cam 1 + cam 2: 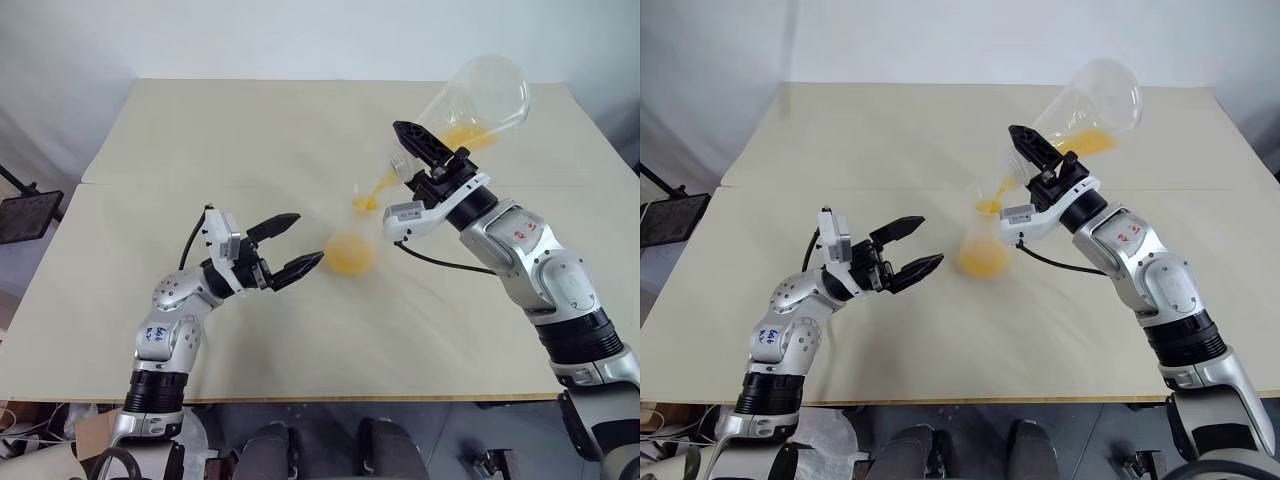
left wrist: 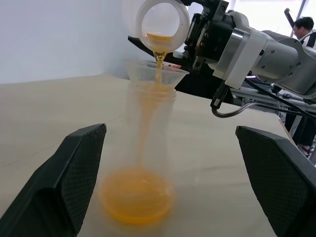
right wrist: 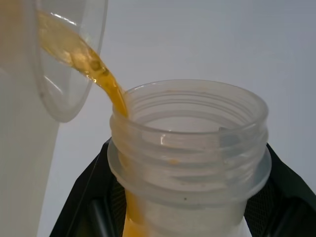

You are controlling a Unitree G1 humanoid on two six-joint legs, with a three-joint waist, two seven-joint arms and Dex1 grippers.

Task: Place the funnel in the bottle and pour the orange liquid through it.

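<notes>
The funnel [image 2: 157,75] sits in the open neck of the bottle [image 2: 143,163], its cone resting on the rim so that its wide mouth catches the stream and narrows it into the neck. The bottle stands upright at the middle of the counter [image 1: 840,150], just right of centre in the head views, with a pool of orange liquid [image 2: 137,195] already gathered in its wide base.

The right pincer [image 1: 1035,165] is clamped shut on the threaded neck of a large clear flask [image 1: 1090,105], which it holds tipped above and to the upper right of the bottle, mouth down and base raised. That tilt appears chosen so the liquid runs out at the lip in a thin stream rather than a gush; the stream falls from the flask's mouth straight into the funnel. Some orange liquid remains inside the tilted flask, so the pour looks unfinished.

The left pincer [image 1: 285,245] stands wide open and holds nothing. It sits at the lower left of the bottle, fingers pointing toward it, one to either side in its wrist view but apart from the glass. Its place suggests a guard, ready to steady the bottle should the funnel or the stream nudge it.

A person shows at the upper right edge of the left wrist view, well behind the counter.
</notes>
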